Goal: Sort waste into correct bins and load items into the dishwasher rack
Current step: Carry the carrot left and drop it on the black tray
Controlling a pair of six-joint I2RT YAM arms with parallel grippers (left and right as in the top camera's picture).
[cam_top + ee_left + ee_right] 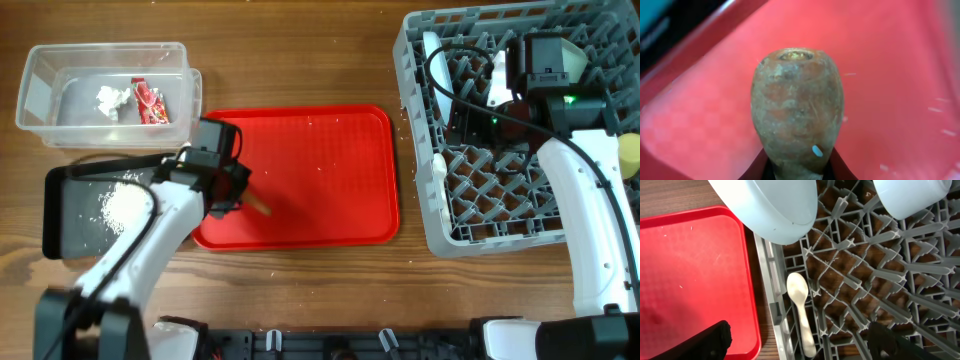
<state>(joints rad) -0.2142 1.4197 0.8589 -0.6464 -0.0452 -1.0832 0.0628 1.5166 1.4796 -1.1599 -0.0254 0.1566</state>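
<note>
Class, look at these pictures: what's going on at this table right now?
The left end effector is closed on the orange carrot-like stick at the left part of the red tray. The tissue wad and red wrapper lie in the clear tub, and rice grains are piled in the black tray. The right end effector hangs open over the dishwasher rack, which holds a white spoon and a pale blue bowl.
</note>
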